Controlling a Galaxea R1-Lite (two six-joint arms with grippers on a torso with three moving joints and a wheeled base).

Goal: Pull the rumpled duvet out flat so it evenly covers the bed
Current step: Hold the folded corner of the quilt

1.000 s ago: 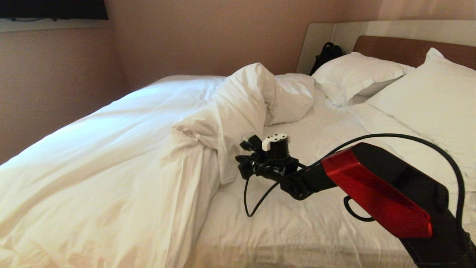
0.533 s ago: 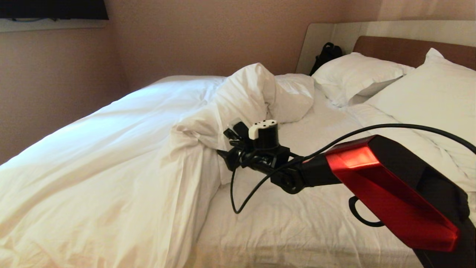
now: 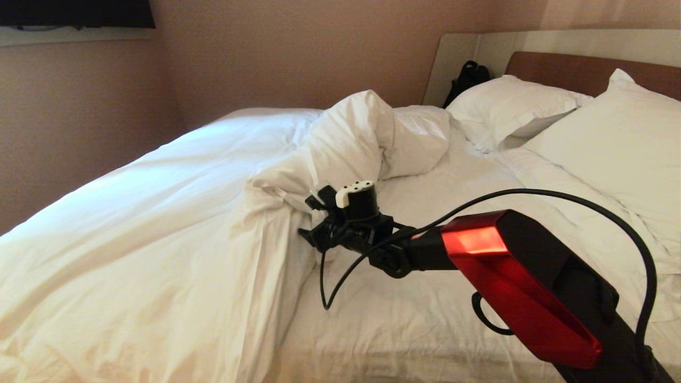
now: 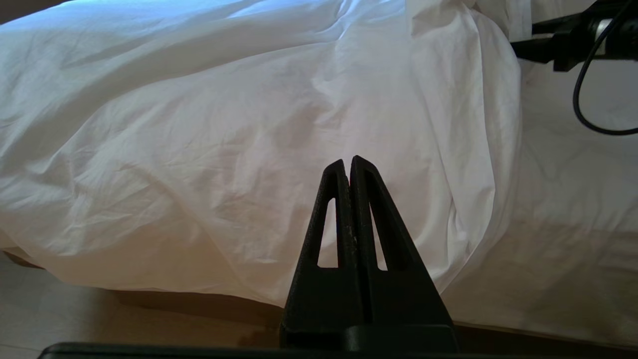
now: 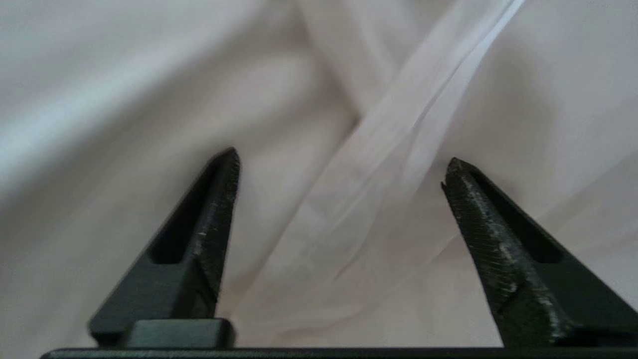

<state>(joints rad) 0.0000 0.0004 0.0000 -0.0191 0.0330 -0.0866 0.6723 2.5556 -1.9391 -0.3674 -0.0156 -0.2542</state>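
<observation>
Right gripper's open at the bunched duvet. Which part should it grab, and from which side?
Grip the folded-back edge of the duvet, the flap hanging by the right gripper. Come from the bare sheet on the pillow side: that flap is thin enough for the open jaws, and likely pulls out towards the pillows.

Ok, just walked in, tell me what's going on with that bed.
The robot is making the bed. The duvet lies bunched over one side, its edge heaped in a ridge, leaving the sheet bare beside the pillows. The right gripper is stretched out at that folded edge, jaws open with fabric between them, nothing pinched yet. The left gripper hangs shut beside the bed, touching nothing.
</observation>
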